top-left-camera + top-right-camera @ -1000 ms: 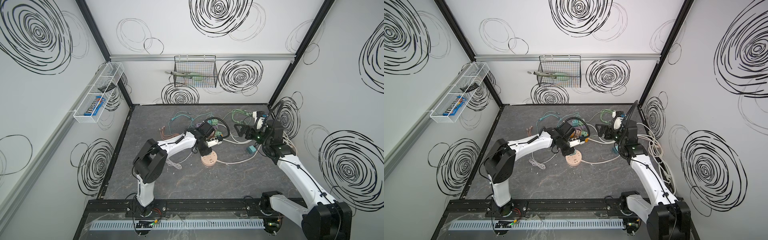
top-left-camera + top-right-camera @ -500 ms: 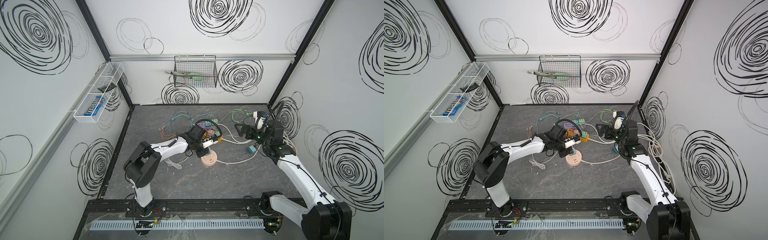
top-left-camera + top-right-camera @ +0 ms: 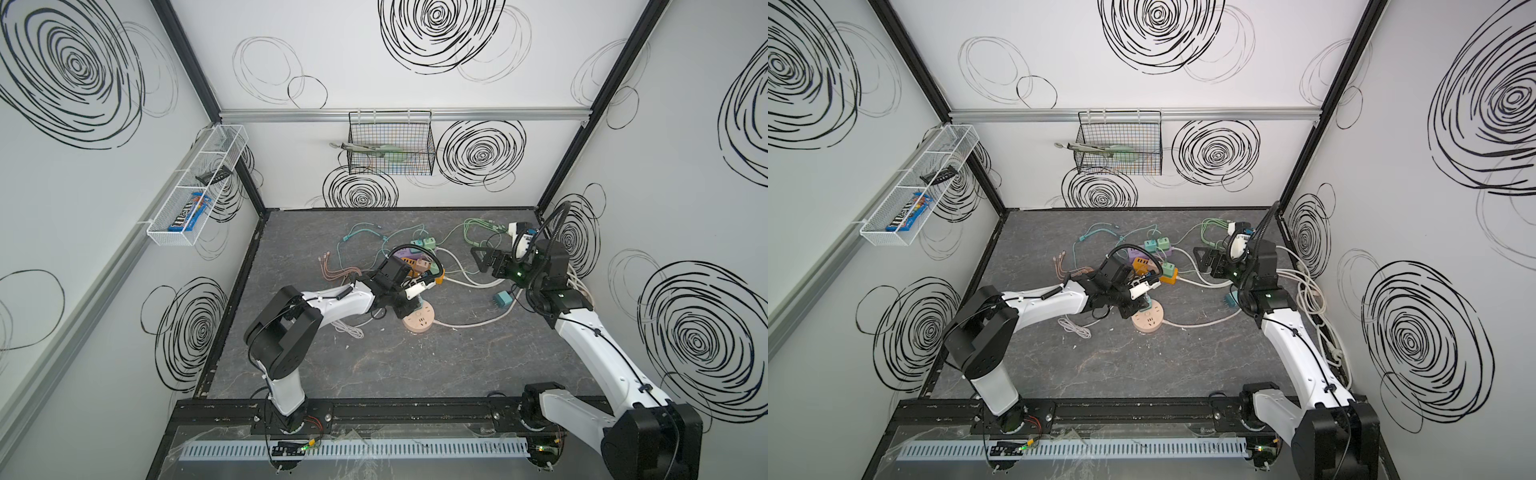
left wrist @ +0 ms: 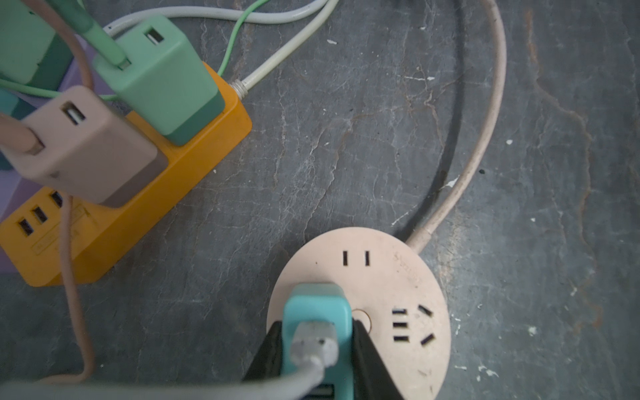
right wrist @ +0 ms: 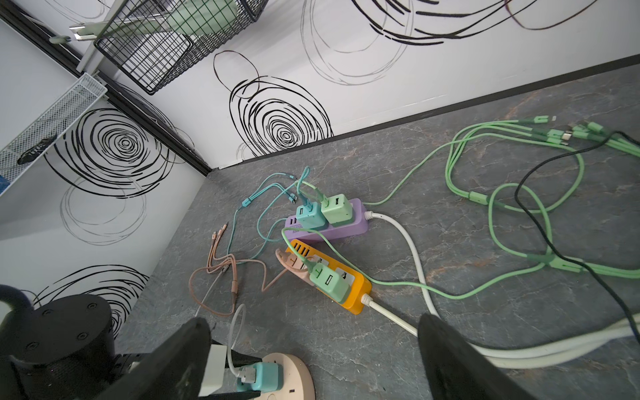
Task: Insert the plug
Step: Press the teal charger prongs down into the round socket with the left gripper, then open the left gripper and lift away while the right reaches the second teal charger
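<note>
While the left gripper [image 4: 317,330] clamps the teal plug [image 4: 313,303] at the socket's [image 3: 422,327] twelve-o'clock edge — seating looks underway — a straight downward press is needed next; the right gripper [image 3: 483,259] gapes empty.

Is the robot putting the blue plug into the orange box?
No, the left gripper holds the blue plug on the round pink socket, apart from the orange power strip.

White walls [image 3: 365,75] scrawled with black swirls close in a dark grey, marble-veined floor [image 3: 415,374]. A black wire basket [image 3: 390,166] hangs on the back wall, and a white mesh shelf [image 3: 172,239] on a side wall.
</note>
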